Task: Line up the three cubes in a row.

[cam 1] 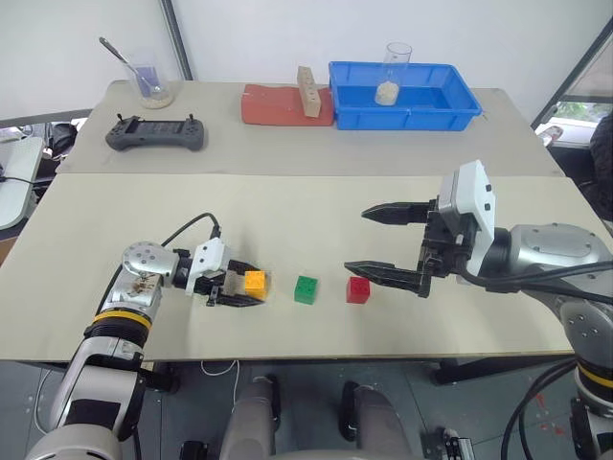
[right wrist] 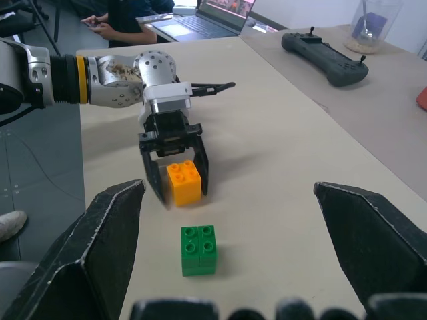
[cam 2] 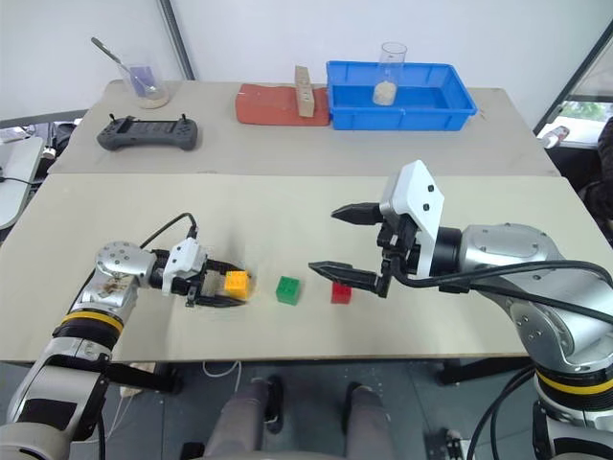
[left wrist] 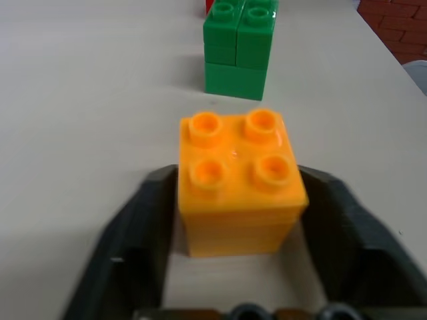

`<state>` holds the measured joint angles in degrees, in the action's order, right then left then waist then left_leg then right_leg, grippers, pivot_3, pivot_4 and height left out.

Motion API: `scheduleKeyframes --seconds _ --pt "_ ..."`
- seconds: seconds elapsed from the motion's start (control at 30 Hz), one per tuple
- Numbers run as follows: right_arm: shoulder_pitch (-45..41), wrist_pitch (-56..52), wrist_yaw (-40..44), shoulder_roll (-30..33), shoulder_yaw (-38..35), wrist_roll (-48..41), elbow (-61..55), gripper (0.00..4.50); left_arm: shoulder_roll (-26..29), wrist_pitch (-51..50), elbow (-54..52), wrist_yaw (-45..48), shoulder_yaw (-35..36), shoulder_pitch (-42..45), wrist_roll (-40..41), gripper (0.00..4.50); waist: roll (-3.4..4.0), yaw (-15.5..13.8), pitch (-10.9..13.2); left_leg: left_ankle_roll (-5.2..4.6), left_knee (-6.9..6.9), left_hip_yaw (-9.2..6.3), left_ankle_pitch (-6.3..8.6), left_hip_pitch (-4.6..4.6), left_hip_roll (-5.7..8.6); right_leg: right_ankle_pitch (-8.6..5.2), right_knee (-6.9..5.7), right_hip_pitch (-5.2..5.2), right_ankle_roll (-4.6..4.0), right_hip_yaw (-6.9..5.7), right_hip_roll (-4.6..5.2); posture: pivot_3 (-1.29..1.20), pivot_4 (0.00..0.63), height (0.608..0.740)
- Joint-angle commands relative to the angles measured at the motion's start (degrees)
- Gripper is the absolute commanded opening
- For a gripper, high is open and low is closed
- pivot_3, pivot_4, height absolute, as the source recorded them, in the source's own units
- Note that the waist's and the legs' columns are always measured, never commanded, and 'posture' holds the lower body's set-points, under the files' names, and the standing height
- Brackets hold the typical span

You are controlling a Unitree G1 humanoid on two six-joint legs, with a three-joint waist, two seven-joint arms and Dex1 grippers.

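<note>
Beige table (cam 1: 287, 206) carries all 3 cubes near its front edge, already in 1 row. Right gripper (cam 1: 383, 242) hovers above the red cube (cam 1: 358, 289), fingers spread wide and empty, probably waiting. Left gripper (cam 1: 239, 287) has its fingers parted around the orange-yellow cube (cam 1: 255, 282), seemingly letting go beside the green cube (cam 1: 306, 289).
</note>
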<state>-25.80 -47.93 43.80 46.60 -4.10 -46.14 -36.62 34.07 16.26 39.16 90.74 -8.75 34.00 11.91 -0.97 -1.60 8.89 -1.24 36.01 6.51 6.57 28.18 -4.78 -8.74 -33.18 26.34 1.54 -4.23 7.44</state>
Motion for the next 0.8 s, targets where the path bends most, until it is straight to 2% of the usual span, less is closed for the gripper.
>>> scheduleKeyframes --seconds 0.03,0.17,0.3,0.43,0.6,0.8 --pt "0.6 2.2 0.7 0.9 -1.9 0.8 -0.1 4.5 0.2 0.1 -0.4 0.5 0.5 1.0 -0.2 4.45 0.0 0.0 0.0 0.0 0.01 0.0 0.0 0.0 0.0 0.0 0.0 -0.01 0.0 0.0 0.0 0.0 0.15 0.74" --pt "5.6 6.0 2.8 2.7 -4.2 4.5 2.5 4.5 2.9 -3.1 -4.2 -0.1 2.1 0.8 0.6 4.45 0.0 -0.3 0.0 0.0 0.06 -0.01 0.0 0.0 0.0 0.0 -0.01 -0.03 0.0 0.0 0.0 0.0 0.15 0.74" --pt "12.2 10.5 5.1 4.9 -7.9 8.2 5.1 4.5 7.8 -11.5 -12.6 -2.1 4.8 -0.8 2.4 4.45 -0.02 -0.5 0.0 0.0 0.09 -0.01 0.0 0.01 0.0 0.0 -0.04 -0.02 0.0 0.0 0.0 0.0 0.15 0.74" --pt "19.9 14.4 7.4 6.9 -13.6 11.6 7.7 4.5 14.6 -22.2 -23.3 -8.3 9.9 -4.6 3.6 4.45 -0.01 -0.5 0.0 0.0 0.07 -0.01 0.0 -0.06 -0.01 0.0 -0.06 -0.06 0.01 0.01 0.0 0.0 0.15 0.74" --pt "24.5 17.0 8.0 6.5 -15.9 14.1 10.3 4.5 17.1 -26.6 -23.7 -15.8 14.3 -3.5 3.0 4.45 -0.01 -0.7 0.0 0.0 0.05 -0.02 0.0 -0.09 -0.01 0.0 -0.06 -0.05 0.01 0.01 0.0 0.0 0.15 0.74" --pt "23.1 18.1 7.5 5.6 -14.1 15.3 11.9 4.5 16.4 -26.2 -23.9 -17.5 13.8 -4.4 3.1 4.45 0.0 -0.7 0.0 0.01 0.06 -0.01 0.0 -0.07 -0.01 0.0 -0.04 -0.03 0.01 0.0 0.0 0.0 0.15 0.74"
